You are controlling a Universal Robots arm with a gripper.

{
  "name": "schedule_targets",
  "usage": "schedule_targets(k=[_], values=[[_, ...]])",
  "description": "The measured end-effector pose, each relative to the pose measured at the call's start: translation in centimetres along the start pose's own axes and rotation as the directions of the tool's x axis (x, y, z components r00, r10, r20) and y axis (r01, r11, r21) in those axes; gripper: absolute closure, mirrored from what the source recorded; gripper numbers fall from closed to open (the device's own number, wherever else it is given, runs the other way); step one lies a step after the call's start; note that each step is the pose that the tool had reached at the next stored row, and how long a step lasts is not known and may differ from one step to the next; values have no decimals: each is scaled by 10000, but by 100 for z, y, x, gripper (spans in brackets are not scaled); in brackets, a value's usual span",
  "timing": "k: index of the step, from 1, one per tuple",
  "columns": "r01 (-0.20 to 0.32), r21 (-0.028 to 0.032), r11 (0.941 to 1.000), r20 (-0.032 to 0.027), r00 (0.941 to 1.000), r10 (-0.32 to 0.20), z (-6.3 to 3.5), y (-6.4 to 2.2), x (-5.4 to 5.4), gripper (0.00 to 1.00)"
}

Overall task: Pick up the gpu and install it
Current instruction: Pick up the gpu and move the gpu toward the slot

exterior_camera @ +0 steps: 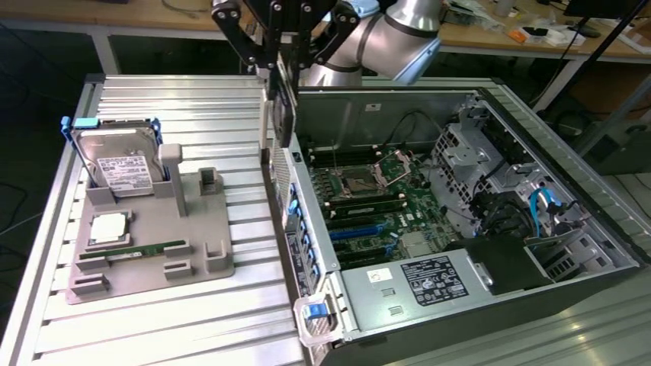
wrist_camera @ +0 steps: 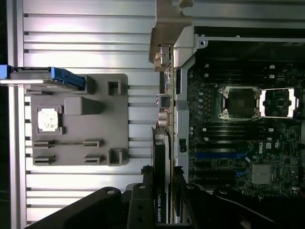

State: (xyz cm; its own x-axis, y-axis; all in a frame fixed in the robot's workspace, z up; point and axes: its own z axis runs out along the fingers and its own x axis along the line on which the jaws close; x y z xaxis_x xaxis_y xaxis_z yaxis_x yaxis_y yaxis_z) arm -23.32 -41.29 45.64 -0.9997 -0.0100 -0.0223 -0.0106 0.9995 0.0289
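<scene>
The gpu (exterior_camera: 283, 107) is a thin dark card that hangs on edge from my gripper (exterior_camera: 280, 67), which is shut on its upper part. It is in the air over the open computer case's (exterior_camera: 569, 191) wall nearest the grey fixture, above the table. In the wrist view the gpu (wrist_camera: 159, 145) shows edge-on, running out from between the fingers (wrist_camera: 144, 191), beside the case's rear wall. The motherboard (exterior_camera: 376, 191) lies exposed inside the case, and its blue expansion slots (exterior_camera: 358, 229) sit on the exterior view's right of the card. These blue slots (wrist_camera: 220, 155) are bare.
A grey fixture (exterior_camera: 194, 263) on the slatted metal table (exterior_camera: 244, 320) holds a silver hard drive (exterior_camera: 117, 164) upright, a processor chip (exterior_camera: 109, 227) and a green memory stick (exterior_camera: 148, 249). The power supply (exterior_camera: 428, 278) and drive cages (exterior_camera: 478, 152) stand inside the case.
</scene>
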Motion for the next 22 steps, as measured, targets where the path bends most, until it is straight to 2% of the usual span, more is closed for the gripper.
schedule_targets(k=[18,22], values=[[1,0,10000,0,10000,-1,20,-9,-836,73],[0,0,10000,0,10000,0,27,-11,-1062,73]])
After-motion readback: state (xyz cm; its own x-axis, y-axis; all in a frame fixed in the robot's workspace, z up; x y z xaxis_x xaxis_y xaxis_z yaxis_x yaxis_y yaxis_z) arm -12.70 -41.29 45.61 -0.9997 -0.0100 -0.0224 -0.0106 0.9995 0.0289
